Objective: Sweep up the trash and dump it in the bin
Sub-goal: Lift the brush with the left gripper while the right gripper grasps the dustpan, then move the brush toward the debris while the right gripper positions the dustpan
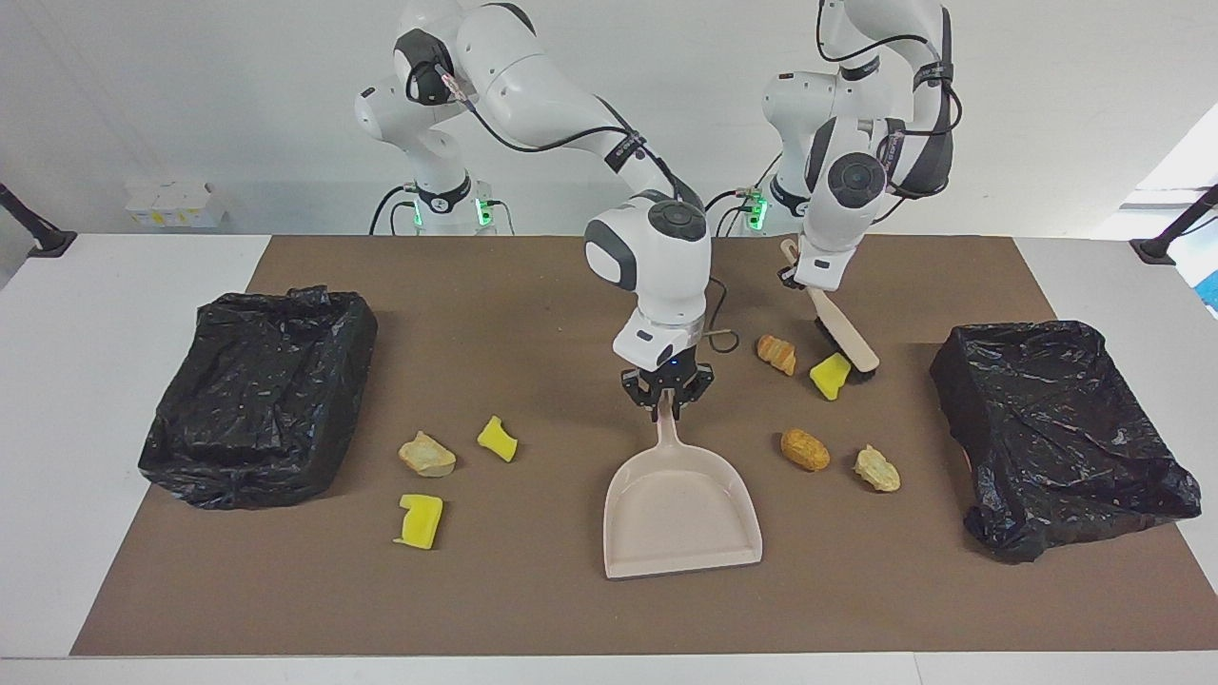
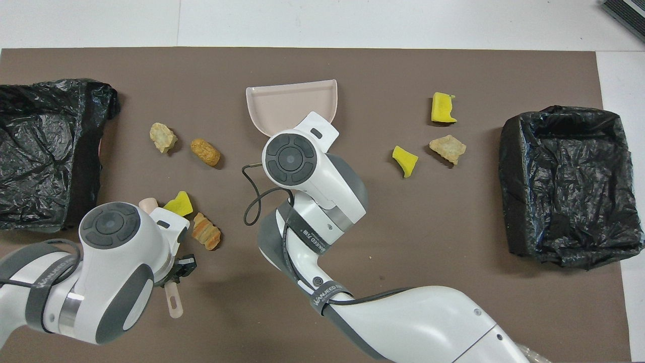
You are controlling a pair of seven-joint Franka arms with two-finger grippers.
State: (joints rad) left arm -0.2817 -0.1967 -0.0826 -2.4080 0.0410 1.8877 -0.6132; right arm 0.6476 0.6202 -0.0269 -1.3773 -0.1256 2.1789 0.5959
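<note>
**Sweeping starts with pan and brush both in grip**

Reading across the facing view, a black-bagged bin (image 1: 262, 400) sits at the right arm's end of the brown mat (image 1: 533, 609). Beside it lie three pieces of trash: a tan crusty lump (image 1: 426, 455), a yellow sponge chunk (image 1: 497, 439) and a notched yellow sponge block (image 1: 420, 520). Mid-mat, the right gripper (image 1: 666, 400) points straight down, its fingers pinched on the handle of the beige plastic dustpan (image 1: 680, 514), whose open mouth faces away from the robots. The band on this arm's wrist reads "WANJEED" in the overhead view. Toward the left arm's end lie an orange ridged lump (image 1: 776, 354), a yellow sponge wedge (image 1: 830, 375) touching the bristles, a brown oval lump (image 1: 805, 449) and a pale crusty lump (image 1: 876, 468). The left gripper (image 1: 792, 274), closed on the handle of the beige black-bristled brush (image 1: 842, 335), slants it down to the mat. A second black-bagged bin (image 1: 1056, 428) stands last.
</note>
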